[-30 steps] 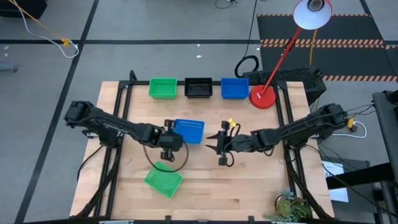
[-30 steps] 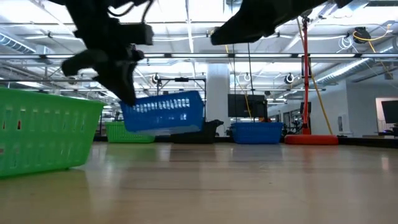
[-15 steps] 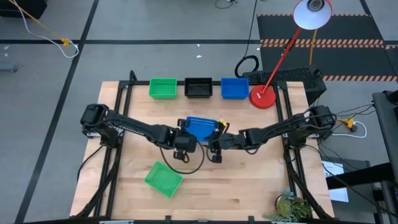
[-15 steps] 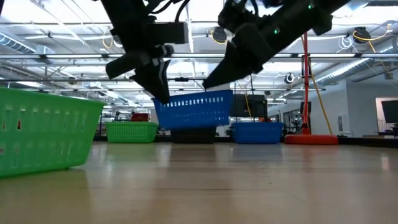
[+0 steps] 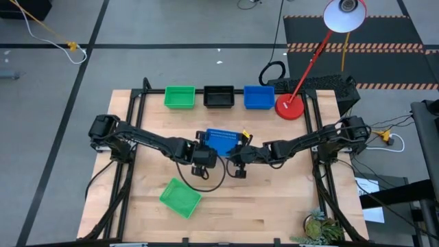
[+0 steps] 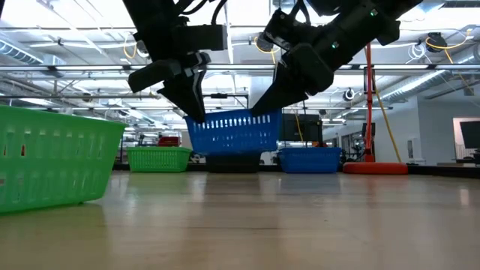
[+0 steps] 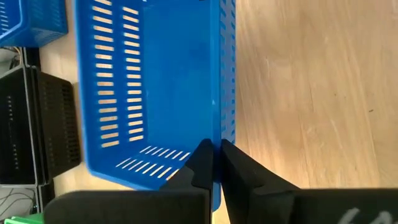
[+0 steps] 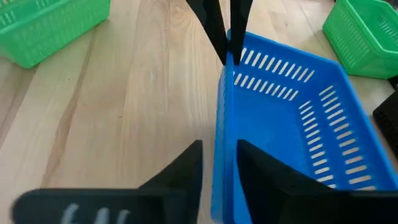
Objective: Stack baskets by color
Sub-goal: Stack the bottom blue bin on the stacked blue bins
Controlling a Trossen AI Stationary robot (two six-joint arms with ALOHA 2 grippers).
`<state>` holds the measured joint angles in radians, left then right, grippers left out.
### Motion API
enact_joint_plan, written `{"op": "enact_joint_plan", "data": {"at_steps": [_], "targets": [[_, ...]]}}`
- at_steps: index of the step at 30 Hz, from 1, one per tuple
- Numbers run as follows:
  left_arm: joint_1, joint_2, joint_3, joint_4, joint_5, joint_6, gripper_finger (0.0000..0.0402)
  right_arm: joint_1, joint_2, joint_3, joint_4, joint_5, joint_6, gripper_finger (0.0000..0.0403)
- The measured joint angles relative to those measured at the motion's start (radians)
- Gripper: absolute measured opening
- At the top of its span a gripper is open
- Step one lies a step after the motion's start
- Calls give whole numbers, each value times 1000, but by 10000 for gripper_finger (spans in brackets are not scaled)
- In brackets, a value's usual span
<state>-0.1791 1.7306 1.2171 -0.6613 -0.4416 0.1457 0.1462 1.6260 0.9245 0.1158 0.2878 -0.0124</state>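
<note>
Two-arm hold over bench [image 5: 274, 206] centre. Left claw [image 5: 204, 152] is clamped on the near long wall of a blue basket [image 5: 222, 140], by its left end; in left wrist view its fingers [image 7: 205, 163] pinch the rim with the wall between them. Right claw [image 5: 239, 156] straddles the same long wall by its right end, one finger inside and one outside; right wrist view shows its fingers [image 8: 186, 168] either side of the rim w/ a thin gap, so whether it grips yet cannot be told. Low view: basket [image 6: 234, 132] hangs clear of the bench surface, roughly level, left claw [image 6: 196, 101] at one end, right claw [image 6: 264, 101] at the other. Along the far edge, in a row: green basket [image 5: 180, 97], black basket [image 5: 219, 97], second blue basket [image 5: 259, 97], each just beside the next; how many are nested in each cannot be told. Red lamp base [image 5: 289, 107] stands just beside that blue basket, its lamp head [image 5: 345, 14] leaning out past the bench. A further green basket [image 5: 181, 197] sits tilted near the front-left, well apart from the row; in low view it fills the near left [image 6: 52, 161]. Small plant [image 5: 319, 230] at the front-right corner.
</note>
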Motion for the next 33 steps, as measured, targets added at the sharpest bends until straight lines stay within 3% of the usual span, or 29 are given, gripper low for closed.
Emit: {"op": "enact_joint_plan", "data": {"at_steps": [7,13,19,24,30,33], "targets": [[0,0,0,10,4,-25,23,-9,0,0,-26,4,0,9],[0,0,-1,32,-8,-80,68,-12,0,-2,-40,3,0,19],[-1,0,-1,29,-89,-185,128,-13,-1,-2,-72,7,-22,7],[-2,-35,-1,-77,-147,-334,183,-17,-33,-2,-166,-2,-53,7],[-16,-86,-17,-206,-150,-530,203,-44,-155,-2,-263,2,-137,3],[-30,-92,-47,-208,-149,-589,204,-60,-228,-2,-301,58,-204,3]]}}
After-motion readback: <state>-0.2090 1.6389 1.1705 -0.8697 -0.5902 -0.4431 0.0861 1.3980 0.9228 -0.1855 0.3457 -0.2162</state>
